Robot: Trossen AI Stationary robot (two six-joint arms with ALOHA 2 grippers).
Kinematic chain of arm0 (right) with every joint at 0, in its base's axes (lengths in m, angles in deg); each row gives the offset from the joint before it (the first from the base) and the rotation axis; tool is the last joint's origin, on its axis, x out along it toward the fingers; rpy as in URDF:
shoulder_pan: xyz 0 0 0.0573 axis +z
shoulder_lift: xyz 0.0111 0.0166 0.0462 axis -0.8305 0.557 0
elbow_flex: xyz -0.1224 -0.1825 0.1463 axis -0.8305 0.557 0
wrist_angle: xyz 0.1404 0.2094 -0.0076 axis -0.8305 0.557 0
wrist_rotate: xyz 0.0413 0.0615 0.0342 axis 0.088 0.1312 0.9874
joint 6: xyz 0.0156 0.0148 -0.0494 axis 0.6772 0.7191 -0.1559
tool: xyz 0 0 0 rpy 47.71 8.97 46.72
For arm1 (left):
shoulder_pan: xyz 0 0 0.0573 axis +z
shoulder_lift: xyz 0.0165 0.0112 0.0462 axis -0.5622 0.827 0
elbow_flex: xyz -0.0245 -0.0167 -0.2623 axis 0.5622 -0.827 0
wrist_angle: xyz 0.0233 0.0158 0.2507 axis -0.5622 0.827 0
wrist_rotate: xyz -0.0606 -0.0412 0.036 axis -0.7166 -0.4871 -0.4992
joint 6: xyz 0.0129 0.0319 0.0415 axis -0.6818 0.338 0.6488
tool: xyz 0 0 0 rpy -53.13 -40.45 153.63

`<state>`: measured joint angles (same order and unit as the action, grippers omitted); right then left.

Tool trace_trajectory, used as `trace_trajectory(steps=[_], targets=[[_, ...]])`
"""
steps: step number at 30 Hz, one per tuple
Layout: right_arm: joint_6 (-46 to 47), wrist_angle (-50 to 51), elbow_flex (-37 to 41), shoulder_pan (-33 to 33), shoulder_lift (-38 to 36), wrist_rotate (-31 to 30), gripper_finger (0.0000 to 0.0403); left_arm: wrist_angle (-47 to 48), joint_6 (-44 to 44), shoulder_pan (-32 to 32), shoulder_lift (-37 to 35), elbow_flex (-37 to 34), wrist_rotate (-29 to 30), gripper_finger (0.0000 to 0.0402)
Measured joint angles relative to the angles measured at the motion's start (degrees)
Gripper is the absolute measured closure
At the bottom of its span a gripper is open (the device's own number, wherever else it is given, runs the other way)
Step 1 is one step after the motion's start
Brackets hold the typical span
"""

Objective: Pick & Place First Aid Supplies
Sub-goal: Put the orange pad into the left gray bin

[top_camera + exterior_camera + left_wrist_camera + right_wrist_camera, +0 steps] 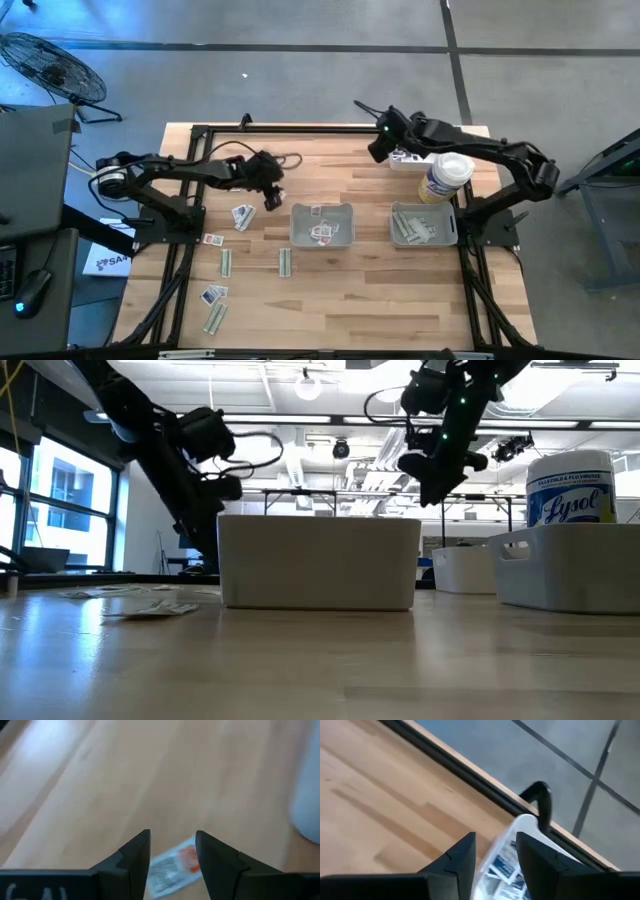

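Several first aid packets lie flat on the table's left half: white squarish ones (pixel 243 215) (pixel 212 239) and pale green-grey strips (pixel 226 262) (pixel 285 262). My left gripper (pixel 272 197) hangs open just above the table beside them. In its wrist view a white packet with an orange mark (pixel 172 868) lies on the wood below the open fingers (pixel 172 840), untouched. My right gripper (pixel 380 150) is open and raised near the table's far edge. Its wrist view (pixel 495 840) looks down on a small white tray (pixel 512 860) holding blue-printed packets.
A grey tray (pixel 295 232) at mid-table holds white packets. A second grey tray (pixel 398 232) to its right holds green-grey strips. A white Lysol bottle (pixel 445 178) stands behind that one, next to the small white tray (pixel 403 160). Bare wood lies along the near edge.
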<state>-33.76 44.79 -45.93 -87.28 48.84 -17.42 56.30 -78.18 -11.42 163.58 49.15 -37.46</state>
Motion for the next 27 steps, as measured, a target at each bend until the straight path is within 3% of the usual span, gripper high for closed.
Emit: trace_trajectory(steps=[6,13,24,27], targets=[[2.0,-0.1,0.0,3.3,0.0,-0.2,0.0268,4.1,-6.8,7.6,0.6,0.0,-2.8,0.0247],[2.5,-0.7,0.0,5.4,0.0,-2.4,0.0269,3.5,-6.9,8.0,1.6,-0.8,-8.2,0.0247],[2.5,-3.3,0.0,5.4,0.0,-2.1,0.0268,1.8,-12.0,5.8,6.3,-0.5,-1.5,0.0249],[2.5,-3.3,0.0,5.4,0.0,-2.1,0.0268,1.8,-12.2,4.5,7.9,-0.5,-0.4,0.0266]])
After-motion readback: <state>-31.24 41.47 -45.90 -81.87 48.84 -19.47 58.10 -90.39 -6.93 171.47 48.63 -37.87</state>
